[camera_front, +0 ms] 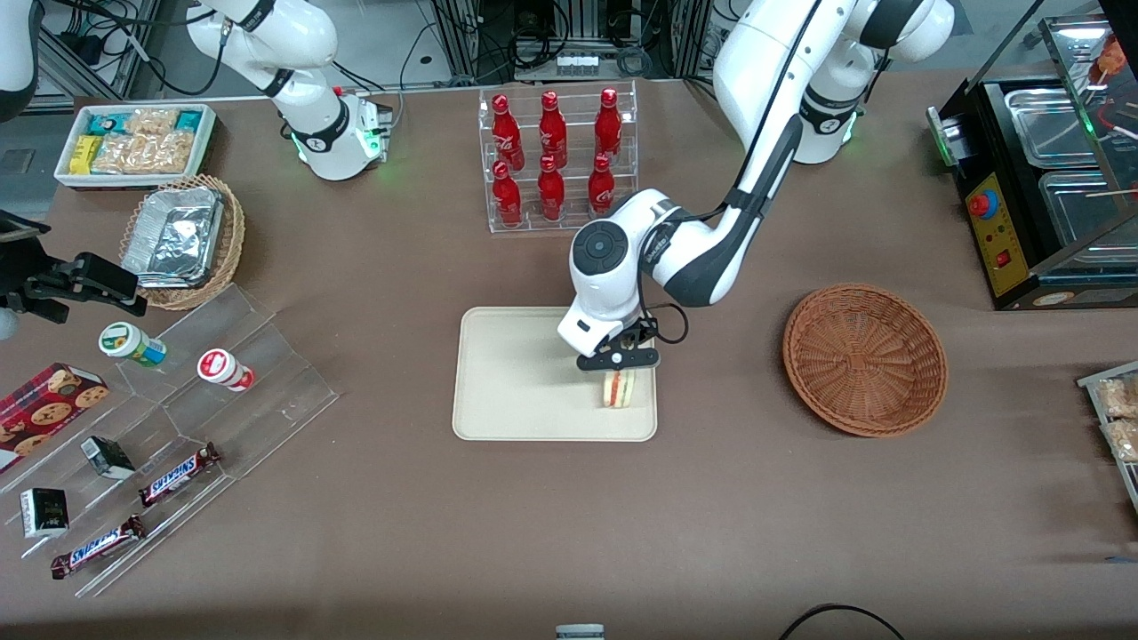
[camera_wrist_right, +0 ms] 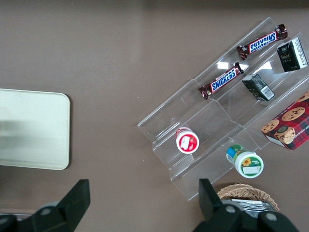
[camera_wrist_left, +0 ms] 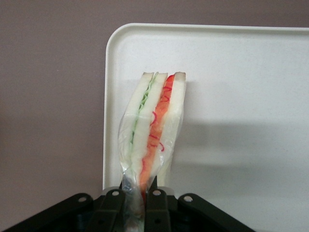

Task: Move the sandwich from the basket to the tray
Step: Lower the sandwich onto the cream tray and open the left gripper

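Cream-beige tray (camera_front: 524, 373): from the front camera I see my gripper (camera_front: 620, 359) over its corner at about 4 o'clock, on the working arm's side and nearer the camera.
Sandwich (camera_front: 619, 388): it sits at that corner, just under the fingers, filling stripes facing up; I judge it resting on the tray or nearly so.
Basket (camera_front: 864, 358): reddish-brown wicker, empty, well apart from the tray toward the working arm's end of the table.

Wrist camera, grip: both fingers (camera_wrist_left: 112, 208) are closed on the sandwich (camera_wrist_left: 152, 125), pinching its wrapped end, with the clear film bunched between them.
Wrist camera, long axis: the wedge runs from the fingers at 6 o'clock to its squared end at 12 o'clock, standing on edge, green layer on one side and red-orange on the other.
Wrist camera, tray (camera_wrist_left: 231, 96): the sandwich lies just inside the rim by the rounded corner.

Parked wrist camera: only a bare end of the tray (camera_wrist_right: 34, 130) shows; nothing of the sandwich.

Risk: standing on its narrow edge so near the rim, I think it could topple outward onto the table when I release, or the film could cling to a finger and drag it.
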### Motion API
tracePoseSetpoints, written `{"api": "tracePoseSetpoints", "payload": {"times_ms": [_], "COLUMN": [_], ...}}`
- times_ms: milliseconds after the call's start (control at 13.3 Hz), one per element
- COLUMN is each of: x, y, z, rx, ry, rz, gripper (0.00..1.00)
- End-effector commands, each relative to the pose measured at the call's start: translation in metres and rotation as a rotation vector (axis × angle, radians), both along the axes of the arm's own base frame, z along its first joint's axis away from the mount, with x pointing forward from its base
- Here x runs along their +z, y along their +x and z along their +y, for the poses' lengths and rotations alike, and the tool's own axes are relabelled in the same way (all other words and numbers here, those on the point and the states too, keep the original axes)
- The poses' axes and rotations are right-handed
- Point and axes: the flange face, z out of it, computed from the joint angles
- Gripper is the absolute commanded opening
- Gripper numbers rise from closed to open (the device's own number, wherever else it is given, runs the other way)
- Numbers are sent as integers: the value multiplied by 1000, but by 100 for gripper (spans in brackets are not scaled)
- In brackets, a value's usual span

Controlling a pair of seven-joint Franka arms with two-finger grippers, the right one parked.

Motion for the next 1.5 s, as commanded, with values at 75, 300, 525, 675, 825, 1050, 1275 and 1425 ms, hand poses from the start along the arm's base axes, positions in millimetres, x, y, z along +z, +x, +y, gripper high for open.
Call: {"api": "tracePoseSetpoints", "payload": {"times_ms": [75, 300, 525, 675, 825, 1050, 1275, 1425], "x": [-11, -20, -24, -19, 10, 99, 184, 245], "y": [14, 16, 16, 16, 21, 12, 9, -1], "z": [-22, -25, -24, -24, -22, -7, 24, 56], "rx": [37, 31, 15, 16, 30, 51, 93, 127], "ry": [-7, 3, 19, 19, 0, 38, 27, 38], "rz": [-42, -46, -52, -60, -75, -80, -110, -102], "gripper": [0, 0, 94, 100, 100, 100, 100, 100]}}
